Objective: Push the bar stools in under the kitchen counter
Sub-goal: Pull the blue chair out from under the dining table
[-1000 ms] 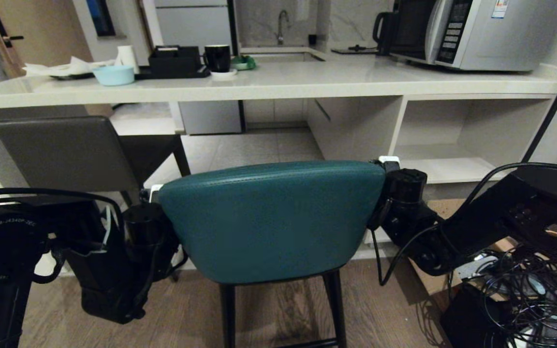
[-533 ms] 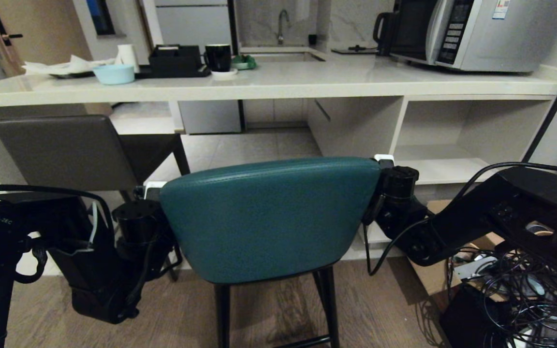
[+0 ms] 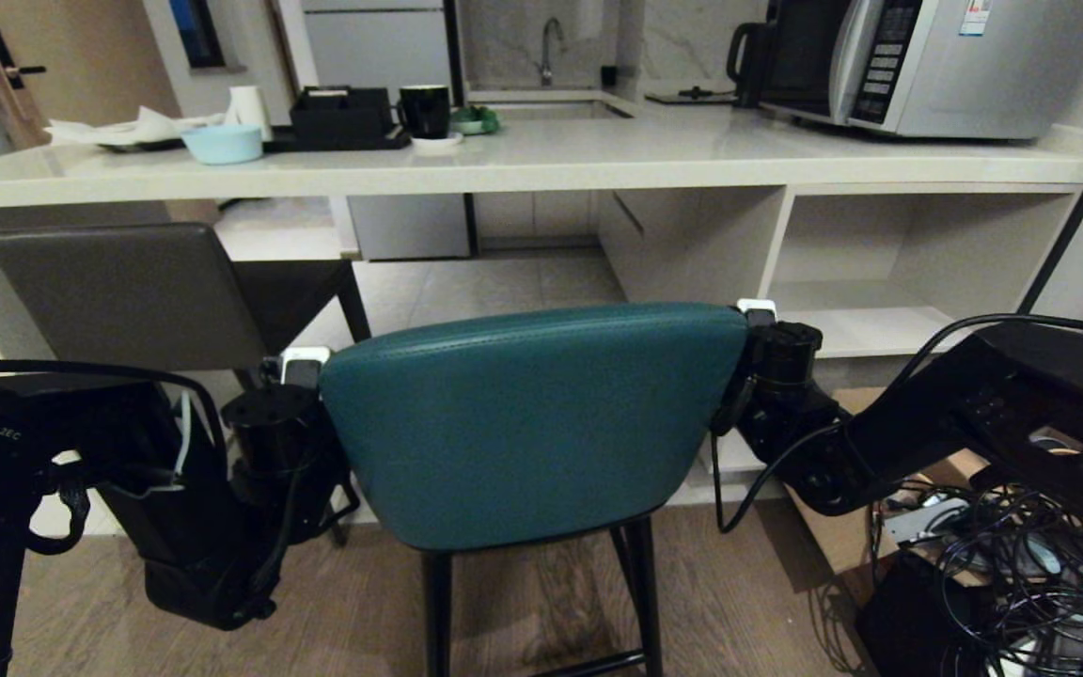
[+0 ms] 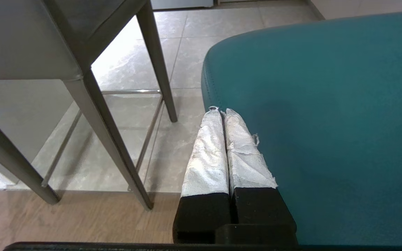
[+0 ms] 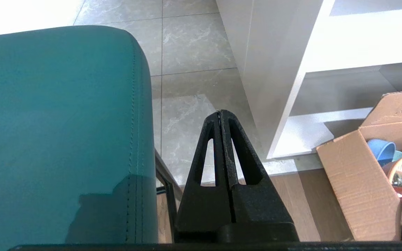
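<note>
place: home kitchen | landmark: long glossy cream-white stone counter | on it: silver microwave, black mug, pale blue bowl | behind it: sink with chrome tap | below it: grey marbled floor tiles

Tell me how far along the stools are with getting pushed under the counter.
Done: the grey stool sits at the kitchen counter, its seat below the top. In hand: the teal stool stands short of the counter, with the shut left gripper and shut right gripper flanking its backrest. Left: driving the teal stool in across the tiles.
</note>
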Available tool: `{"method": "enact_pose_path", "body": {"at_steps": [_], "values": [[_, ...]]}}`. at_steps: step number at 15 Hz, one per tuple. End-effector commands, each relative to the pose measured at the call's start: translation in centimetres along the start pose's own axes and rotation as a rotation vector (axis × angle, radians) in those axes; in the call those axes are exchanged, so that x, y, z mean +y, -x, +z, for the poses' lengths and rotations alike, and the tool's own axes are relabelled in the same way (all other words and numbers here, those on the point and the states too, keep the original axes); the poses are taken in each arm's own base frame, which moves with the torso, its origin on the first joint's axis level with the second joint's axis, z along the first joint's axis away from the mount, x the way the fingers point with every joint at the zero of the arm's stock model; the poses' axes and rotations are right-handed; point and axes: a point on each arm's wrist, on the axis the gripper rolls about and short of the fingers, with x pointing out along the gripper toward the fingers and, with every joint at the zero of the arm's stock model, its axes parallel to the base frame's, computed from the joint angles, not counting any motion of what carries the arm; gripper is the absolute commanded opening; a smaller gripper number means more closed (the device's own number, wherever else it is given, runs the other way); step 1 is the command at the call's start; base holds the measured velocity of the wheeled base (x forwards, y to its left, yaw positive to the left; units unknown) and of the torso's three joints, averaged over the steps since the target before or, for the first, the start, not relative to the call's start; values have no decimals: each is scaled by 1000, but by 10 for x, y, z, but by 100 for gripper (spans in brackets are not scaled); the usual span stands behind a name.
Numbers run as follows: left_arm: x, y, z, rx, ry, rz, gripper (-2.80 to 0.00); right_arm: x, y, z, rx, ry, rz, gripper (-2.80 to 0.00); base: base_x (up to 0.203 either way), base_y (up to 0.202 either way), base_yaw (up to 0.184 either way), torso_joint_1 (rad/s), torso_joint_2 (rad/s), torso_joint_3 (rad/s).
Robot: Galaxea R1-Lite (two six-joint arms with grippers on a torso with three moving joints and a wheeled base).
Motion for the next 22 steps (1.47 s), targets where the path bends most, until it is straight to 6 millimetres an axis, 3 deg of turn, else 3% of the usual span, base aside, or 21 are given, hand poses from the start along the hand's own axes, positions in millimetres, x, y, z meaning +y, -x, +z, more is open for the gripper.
{"method": "enact_pose_path", "body": {"at_steps": [1,8,10,12,14,18,22], "values": [[13,-1,5,-14,6,45,-280,-6,3,4,-11,-6,-14,-280,0,0,0,0,0,0],[49,-7,11,-31,12,146,-280,-34,2,6,-17,-14,-80,-280,0,0,0,0,0,0],[68,-9,11,-30,8,195,-280,-43,4,3,0,-10,-98,-280,0,0,0,0,0,0],[76,1,9,-2,4,192,-280,-49,13,-2,26,-4,-102,-280,0,0,0,0,0,0],[73,17,7,38,7,94,-280,-50,26,-11,45,4,-96,-280,0,0,0,0,0,0],[55,20,11,25,10,18,-280,-54,50,-29,46,7,-92,-280,0,0,0,0,0,0],[45,26,9,44,0,-21,-280,-36,56,-27,26,13,-38,-280,0,0,0,0,0,0]]}}
